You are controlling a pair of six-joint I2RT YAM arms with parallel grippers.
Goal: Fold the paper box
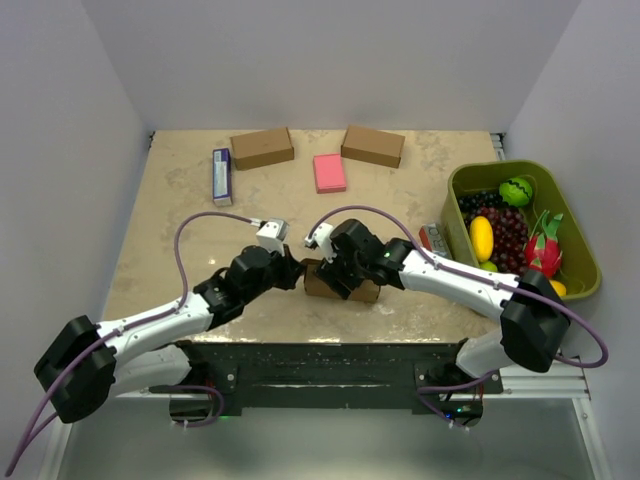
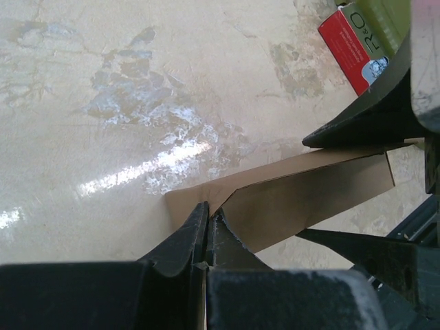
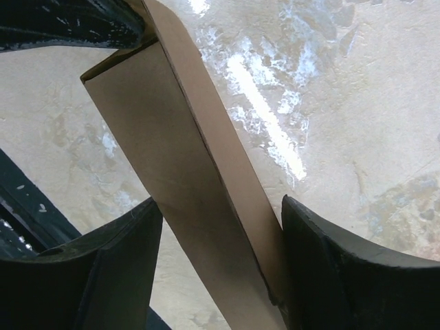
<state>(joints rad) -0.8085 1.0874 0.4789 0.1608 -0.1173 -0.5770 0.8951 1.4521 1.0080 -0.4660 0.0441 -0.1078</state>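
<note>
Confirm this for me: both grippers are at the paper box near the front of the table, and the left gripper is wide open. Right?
Not quite: the left gripper is shut, pinching a cardboard edge of the paper box, as the left wrist view shows. The rest holds.

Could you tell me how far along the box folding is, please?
Partway. The box already looks creased and folded up, not flat. The left hand pinches its edge while the right hand grips it across its width. Closing it fully still seems left to do.
</note>
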